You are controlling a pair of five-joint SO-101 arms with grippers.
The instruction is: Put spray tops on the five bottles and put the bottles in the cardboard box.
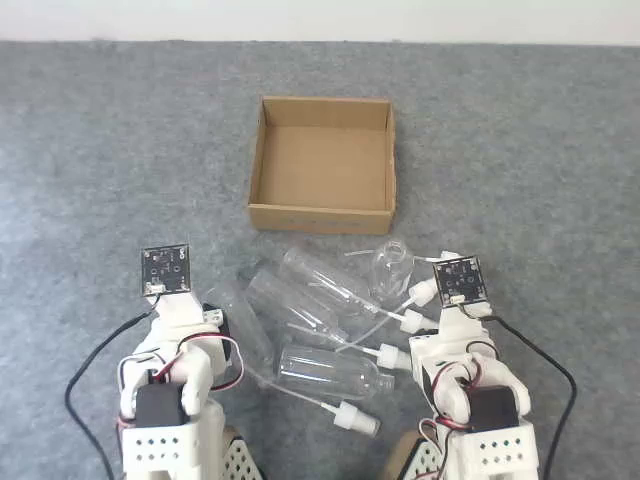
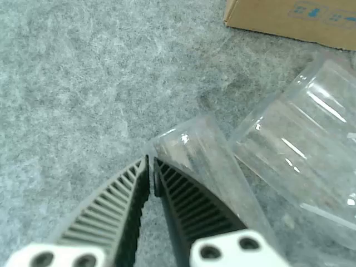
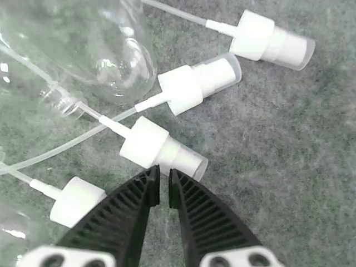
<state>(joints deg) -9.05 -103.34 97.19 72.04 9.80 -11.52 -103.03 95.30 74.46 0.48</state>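
Just short of the cardboard box (image 1: 322, 165), bottles (image 1: 330, 372) and loose spray tops (image 1: 395, 356) lie jumbled on the counter (image 1: 100, 150), probably light, slick and prone to roll, so each top looks best pinched by its white collar, while the left claw (image 2: 151, 167) and right claw (image 3: 164, 175) are pressed together, empty.
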